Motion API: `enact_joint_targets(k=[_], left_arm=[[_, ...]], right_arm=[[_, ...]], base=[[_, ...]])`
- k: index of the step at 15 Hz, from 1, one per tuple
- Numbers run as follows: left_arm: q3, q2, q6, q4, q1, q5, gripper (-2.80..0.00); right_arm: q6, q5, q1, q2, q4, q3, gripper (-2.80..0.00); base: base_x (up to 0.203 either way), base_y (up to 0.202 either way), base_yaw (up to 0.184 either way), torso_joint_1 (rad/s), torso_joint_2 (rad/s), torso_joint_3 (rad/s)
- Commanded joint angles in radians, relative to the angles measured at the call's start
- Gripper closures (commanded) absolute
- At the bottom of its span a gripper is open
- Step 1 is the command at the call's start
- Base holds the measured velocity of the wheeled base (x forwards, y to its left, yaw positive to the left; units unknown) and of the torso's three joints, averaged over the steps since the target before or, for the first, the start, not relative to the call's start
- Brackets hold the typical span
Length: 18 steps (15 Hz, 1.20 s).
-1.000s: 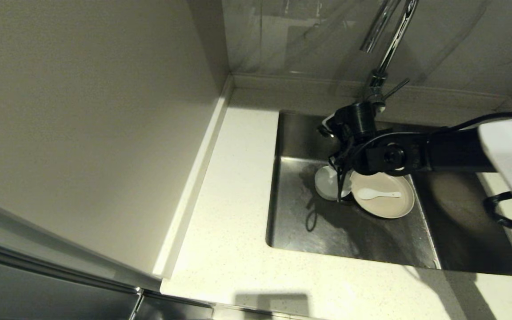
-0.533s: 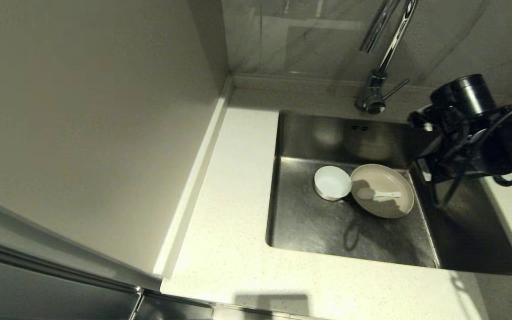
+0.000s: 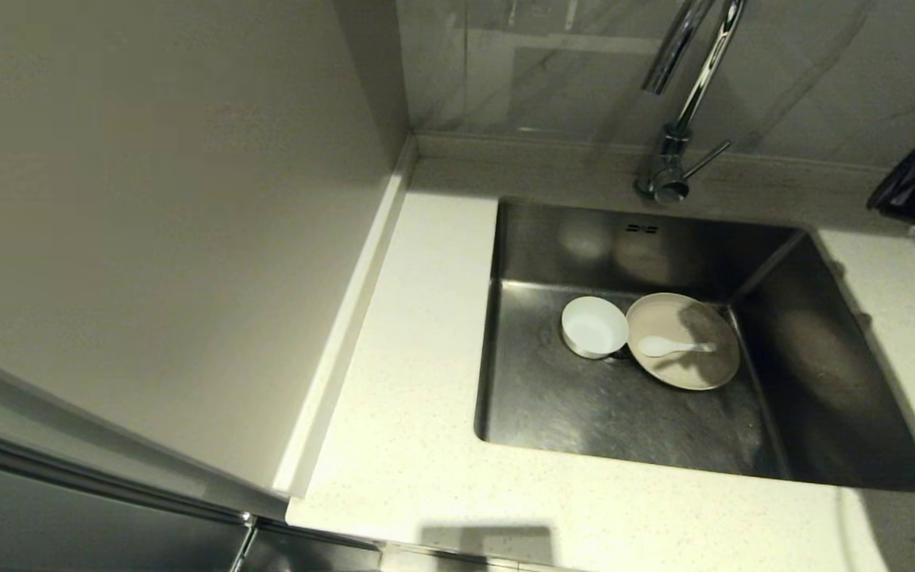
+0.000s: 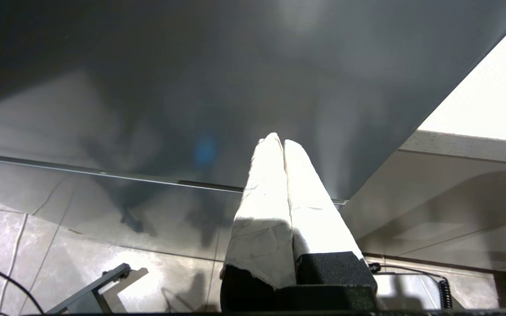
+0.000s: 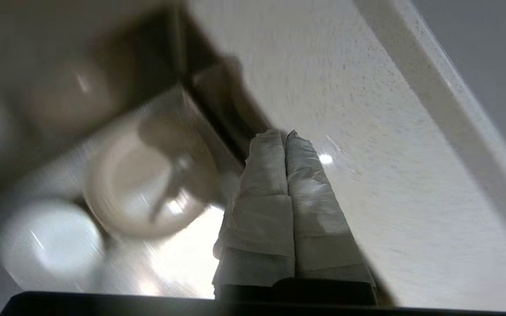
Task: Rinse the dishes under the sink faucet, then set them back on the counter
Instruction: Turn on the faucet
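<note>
Spoon (image 3: 676, 346) lies on the plate (image 3: 696, 373) beside the bowl (image 3: 592, 326) in the sink (image 3: 823, 342); right end effector (image 5: 284, 134) closed, empty.

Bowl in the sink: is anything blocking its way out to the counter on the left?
Nothing visible. The bowl sits open on the sink floor, touching only the plate on its other side; just the basin wall separates it from the counter.

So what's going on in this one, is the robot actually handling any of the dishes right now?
No, nothing is held. The bowl, the plate and the spoon lying on the plate all sit on the floor of the sink, below the faucet. The right gripper is shut and empty, with its arm at the right edge of the head view. The left gripper is shut too, parked out of the head view. No dish is on the counter.
</note>
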Motion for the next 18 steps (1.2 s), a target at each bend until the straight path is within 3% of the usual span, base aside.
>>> enact_joint_targets(k=[1,4,6,8,11,13,14,18], left_arm=[[0.000,-0.003,-0.001,0.000,0.000,0.000,0.00],[0.000,-0.003,-0.001,0.000,0.000,0.000,0.00],[0.000,-0.003,-0.001,0.000,0.000,0.000,0.00],[0.000,-0.003,-0.001,0.000,0.000,0.000,0.00],[0.000,-0.003,-0.001,0.000,0.000,0.000,0.00],[0.000,-0.003,-0.001,0.000,0.000,0.000,0.00],[0.000,-0.003,-0.001,0.000,0.000,0.000,0.00],[0.000,-0.003,-0.001,0.000,0.000,0.000,0.00]], right_arm=[[0.114,-0.026,-0.029,0.098,-0.003,-0.087,0.00],[0.099,-0.022,-0.028,0.144,-0.224,-0.127,0.00],[0.030,0.087,-0.026,0.165,-0.376,-0.131,0.00],[0.008,0.213,-0.026,0.165,-0.394,-0.137,0.00],[0.014,0.217,-0.030,0.165,-0.293,-0.138,0.00],[0.081,0.232,-0.028,0.163,-0.299,-0.144,0.00],[0.107,0.276,-0.026,0.162,-0.305,-0.145,0.00],[0.124,0.305,0.002,0.191,-0.509,-0.145,0.00]], base=[[0.000,0.000,0.000,0.000,0.00,0.000],[0.000,0.000,0.000,0.000,0.00,0.000],[0.000,0.000,0.000,0.000,0.00,0.000],[0.000,0.000,0.000,0.000,0.00,0.000],[0.000,0.000,0.000,0.000,0.00,0.000],[0.000,0.000,0.000,0.000,0.00,0.000],[0.000,0.000,0.000,0.000,0.00,0.000],[0.000,0.000,0.000,0.000,0.00,0.000]])
